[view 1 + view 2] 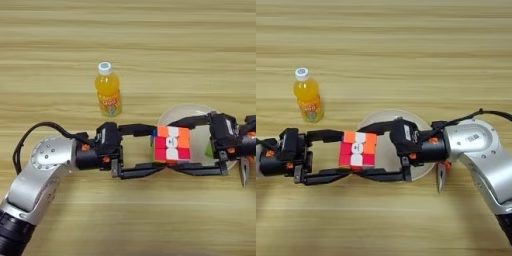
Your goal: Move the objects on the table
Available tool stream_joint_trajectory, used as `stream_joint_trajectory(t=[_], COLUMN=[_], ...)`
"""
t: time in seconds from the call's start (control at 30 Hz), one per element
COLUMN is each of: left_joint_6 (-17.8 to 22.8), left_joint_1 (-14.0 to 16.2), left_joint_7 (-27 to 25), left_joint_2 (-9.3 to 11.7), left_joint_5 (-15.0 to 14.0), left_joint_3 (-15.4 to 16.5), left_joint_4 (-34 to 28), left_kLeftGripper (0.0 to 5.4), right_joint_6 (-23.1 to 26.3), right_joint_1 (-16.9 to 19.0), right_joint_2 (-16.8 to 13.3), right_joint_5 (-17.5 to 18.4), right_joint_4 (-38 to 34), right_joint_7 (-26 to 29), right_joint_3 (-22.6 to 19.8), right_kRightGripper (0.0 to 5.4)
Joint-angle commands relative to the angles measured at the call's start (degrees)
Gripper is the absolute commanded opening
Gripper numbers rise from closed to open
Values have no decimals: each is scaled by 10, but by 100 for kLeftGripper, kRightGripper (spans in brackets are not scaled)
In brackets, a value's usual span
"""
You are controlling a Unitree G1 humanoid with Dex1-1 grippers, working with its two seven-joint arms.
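Observation:
The multicoloured puzzle cube (pixel 172 143) hangs over the left rim of the round beige plate, between both grippers. My right gripper (pixel 359 151) comes in from the right, one black finger along the cube's far side and one along its near side, opening around it. From the left, my left gripper (pixel 158 149) is shut, with its fingertips (pixel 154 131) level with the cube's left corners. The small orange-juice bottle (pixel 108 90) with a white cap stands upright on the wooden table (pixel 60 45), behind the left gripper and apart from it.
The round beige plate (pixel 192 112) lies under the right gripper. A sliver of the flat green block (pixel 209 149) shows beside the right gripper's body. Orange-handled pliers (pixel 441 177) lie at the plate's near right edge.

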Motion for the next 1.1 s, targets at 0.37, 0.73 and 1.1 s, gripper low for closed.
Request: stream_joint_trajectory(t=[0.37,0.73,1.1], left_joint_6=[-10,-19,-38], left_joint_1=[17,2,21], left_joint_7=[-26,-41,-5], left_joint_2=[25,26,30], left_joint_5=[114,157,150], left_joint_3=[-73,-104,-66], left_joint_4=[82,110,44], left_kLeftGripper=[325,325,434], right_joint_6=[73,76,41], right_joint_1=[3,1,12], right_joint_2=[-10,2,49], right_joint_5=[201,203,154], right_joint_4=[-28,-20,32], right_joint_7=[-29,-62,-133], right_joint_3=[-148,-159,-161], right_kRightGripper=[540,540,540])
